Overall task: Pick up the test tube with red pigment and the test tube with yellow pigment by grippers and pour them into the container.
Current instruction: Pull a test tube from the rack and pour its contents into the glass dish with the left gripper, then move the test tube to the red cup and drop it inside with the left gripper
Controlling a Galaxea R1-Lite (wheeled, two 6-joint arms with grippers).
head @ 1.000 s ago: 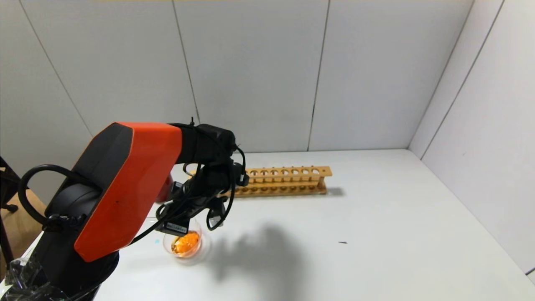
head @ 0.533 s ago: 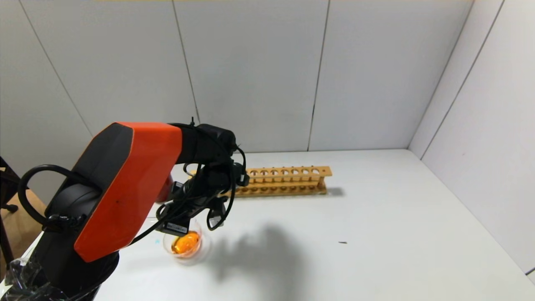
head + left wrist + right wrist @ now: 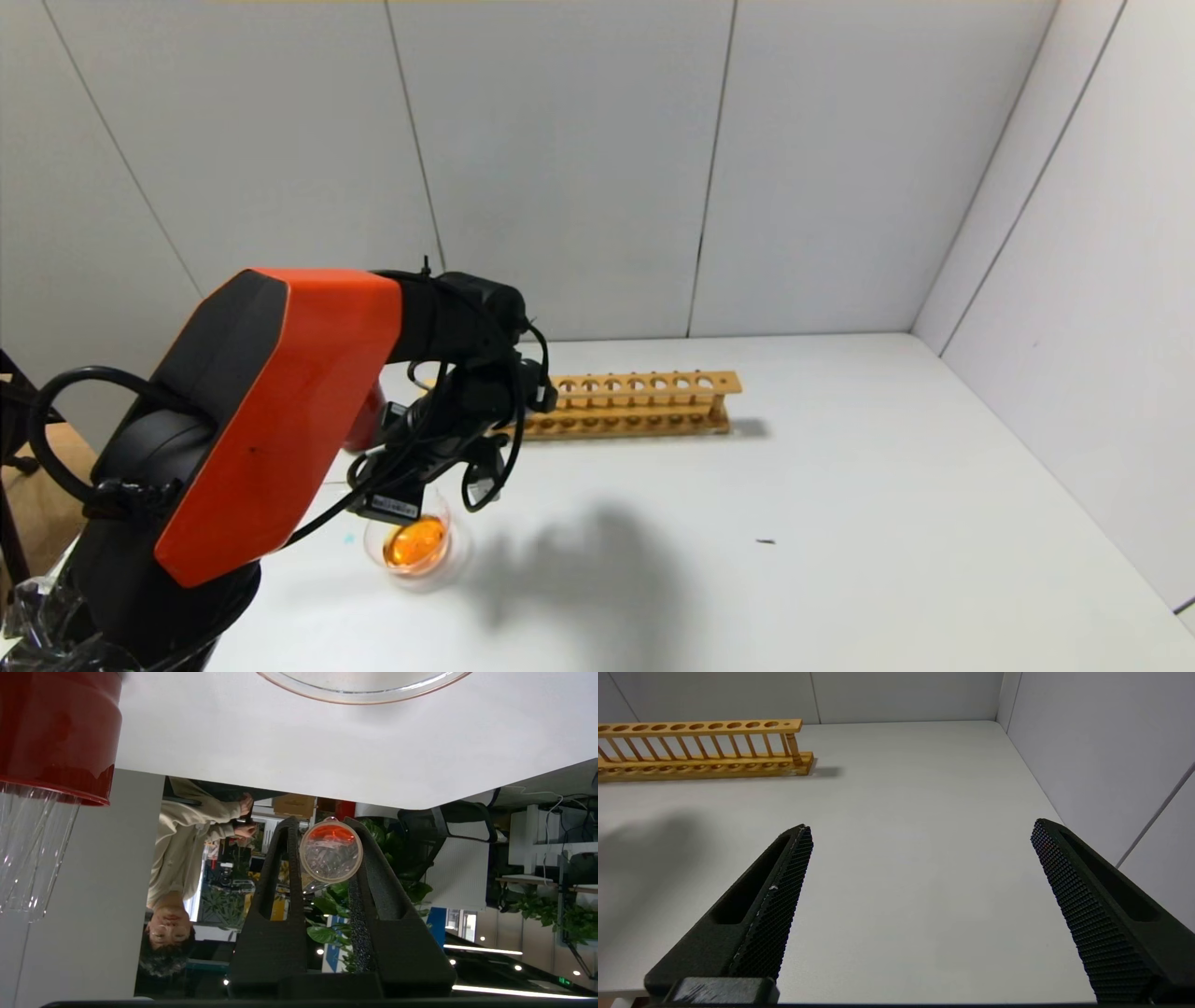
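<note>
The left gripper (image 3: pixel 327 858) hovers over the glass dish (image 3: pixel 411 543), its jaws clenched on the test tube with red pigment (image 3: pixel 331 857), tipped mouth-down. Orange liquid sits in the dish. The right gripper (image 3: pixel 920 835) hangs over the desk (image 3: pixel 901 882), jaws wide apart.
</note>
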